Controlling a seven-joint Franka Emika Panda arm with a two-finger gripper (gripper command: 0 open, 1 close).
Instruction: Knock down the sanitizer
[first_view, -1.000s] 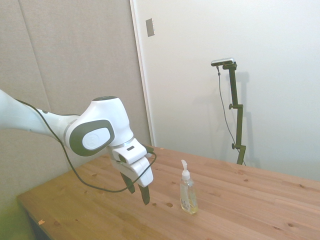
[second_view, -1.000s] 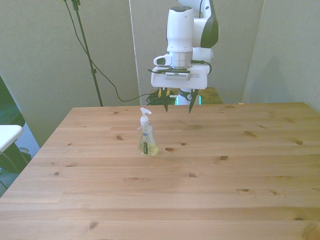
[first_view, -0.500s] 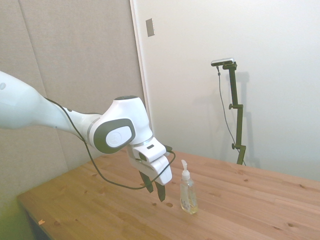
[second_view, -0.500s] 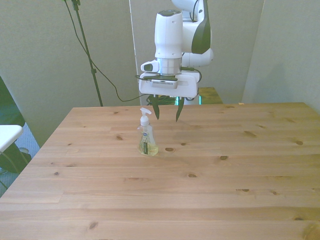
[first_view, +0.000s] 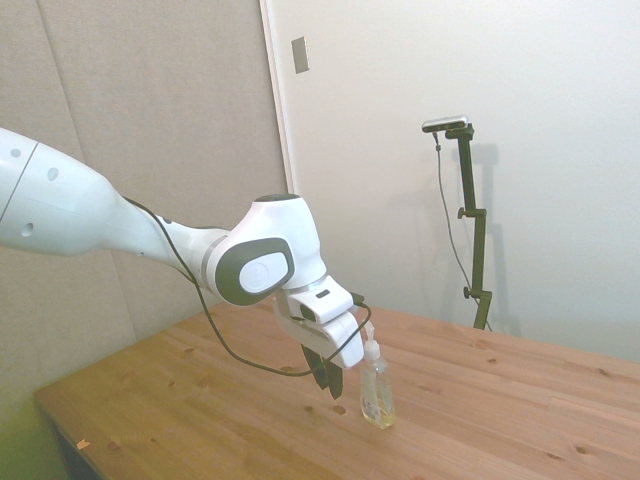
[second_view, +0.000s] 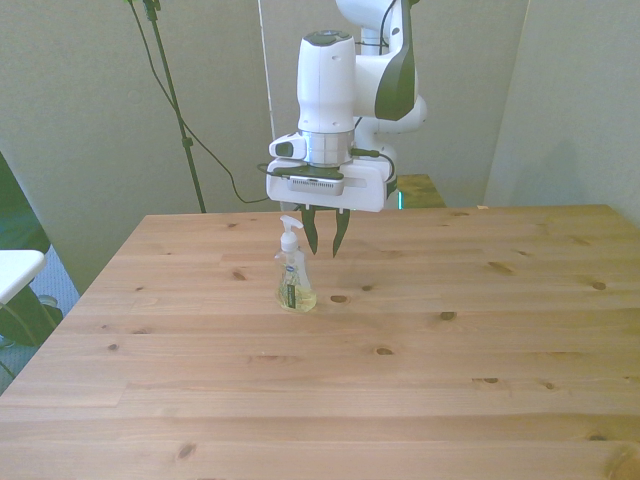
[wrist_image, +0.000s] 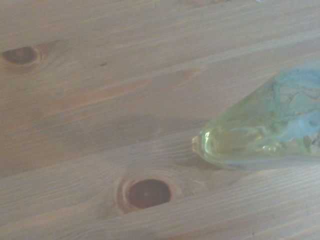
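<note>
Soft, even indoor light fills the side and front views, bright without glare. The desk (second_view: 420, 340) takes only faint, diffuse shadows; the one around the foot of the sanitizer (second_view: 294, 280) is barely visible. Both wide views are slightly grainy, with a greenish cast in their corners. The wrist view is soft: the sanitizer (wrist_image: 265, 130) blurs, while the wood grain beside it stays fairly readable.

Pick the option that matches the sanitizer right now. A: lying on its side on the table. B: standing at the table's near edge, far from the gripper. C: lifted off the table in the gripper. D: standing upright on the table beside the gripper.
D: the sanitizer stands upright on the table, nozzle up, with the gripper close beside it on the front view's right.
</note>
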